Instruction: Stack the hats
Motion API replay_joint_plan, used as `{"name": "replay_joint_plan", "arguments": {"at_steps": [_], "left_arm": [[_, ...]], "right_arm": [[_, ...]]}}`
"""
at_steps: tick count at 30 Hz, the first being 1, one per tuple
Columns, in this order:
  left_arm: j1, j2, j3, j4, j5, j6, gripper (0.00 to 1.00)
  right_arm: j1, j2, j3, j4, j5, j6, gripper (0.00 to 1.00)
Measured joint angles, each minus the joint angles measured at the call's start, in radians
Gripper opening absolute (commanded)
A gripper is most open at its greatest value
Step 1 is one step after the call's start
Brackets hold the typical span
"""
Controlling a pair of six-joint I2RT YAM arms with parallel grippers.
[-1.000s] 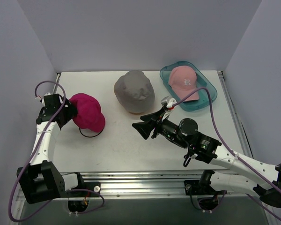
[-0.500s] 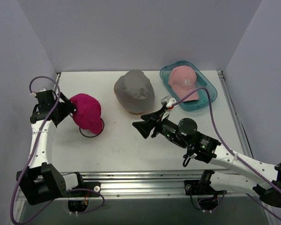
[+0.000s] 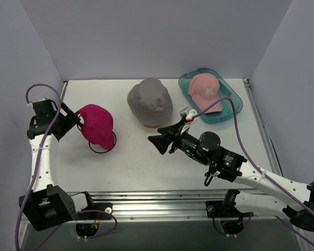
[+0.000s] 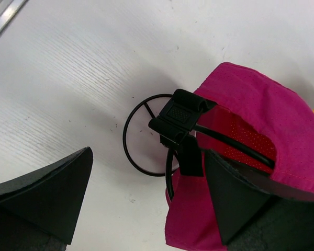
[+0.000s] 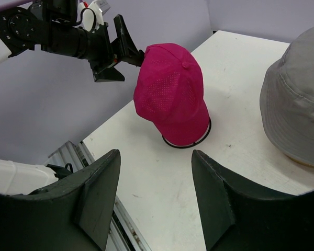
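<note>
The magenta cap [image 3: 97, 125] sits on a black wire-frame stand [image 4: 146, 136] at the left of the table. My left gripper [image 3: 77, 123] is at the cap's rear edge, open. One finger [image 4: 251, 198] presses against the magenta fabric [image 4: 261, 120] and the other stands off to the side. The grey bucket hat [image 3: 150, 101] rests at the back centre. The pale pink cap [image 3: 205, 90] lies in a teal tray [image 3: 235, 104]. My right gripper [image 3: 159, 140] hovers open mid-table, pointing at the magenta cap [image 5: 172, 94]. No mustard yellow hat is clearly visible.
A tan rim [image 3: 153, 124] peeks out under the grey hat's near edge. Lavender walls close in on the left, back and right. A metal rail [image 3: 162, 201] runs along the table's near edge.
My left wrist has swung further left and up toward the wall, and the magenta cap has shifted slightly on its stand. The right arm has held still.
</note>
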Motion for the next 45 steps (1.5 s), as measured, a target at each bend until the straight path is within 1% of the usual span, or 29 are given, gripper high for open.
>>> {"name": "replay_joint_plan", "arguments": {"at_steps": [6, 11, 17, 21, 22, 23, 25, 35, 42, 43, 45], "left_arm": [[0.016, -0.014, 0.033, -0.008, -0.003, 0.019, 0.97], [0.02, -0.019, 0.033, -0.008, -0.003, 0.032, 1.0], [0.051, -0.019, 0.032, -0.006, -0.003, 0.042, 0.84], [0.06, -0.019, 0.026, -0.001, -0.003, 0.045, 0.8], [0.06, -0.019, 0.026, -0.001, -0.003, 0.047, 0.78], [0.061, -0.019, 0.026, 0.0, -0.003, 0.049, 0.73], [0.062, -0.013, 0.025, 0.002, -0.003, 0.055, 0.71], [0.065, 0.054, -0.035, 0.03, -0.012, 0.068, 0.71], [0.069, 0.085, -0.037, 0.054, -0.015, 0.068, 0.71], [0.069, 0.085, -0.037, 0.053, -0.016, 0.068, 0.71], [0.071, 0.082, -0.037, 0.053, -0.017, 0.069, 0.75]], "right_arm": [[0.0, 0.0, 0.0, 0.0, 0.006, -0.004, 0.53], [0.0, 0.0, 0.0, -0.002, 0.006, -0.004, 0.53], [0.0, -0.002, 0.0, -0.008, 0.007, -0.007, 0.53], [0.0, -0.003, 0.0, -0.01, 0.007, -0.007, 0.53], [0.0, -0.003, 0.0, -0.01, 0.007, -0.007, 0.53], [0.0, -0.003, 0.0, -0.01, 0.007, -0.007, 0.53], [0.0, -0.003, 0.0, -0.011, 0.008, -0.007, 0.53], [0.0, -0.003, -0.005, -0.013, 0.023, -0.008, 0.53], [0.0, -0.003, -0.009, -0.016, 0.034, -0.011, 0.53], [0.0, -0.003, -0.009, -0.016, 0.035, -0.011, 0.53], [0.0, -0.003, -0.009, -0.016, 0.038, -0.011, 0.53]]}}
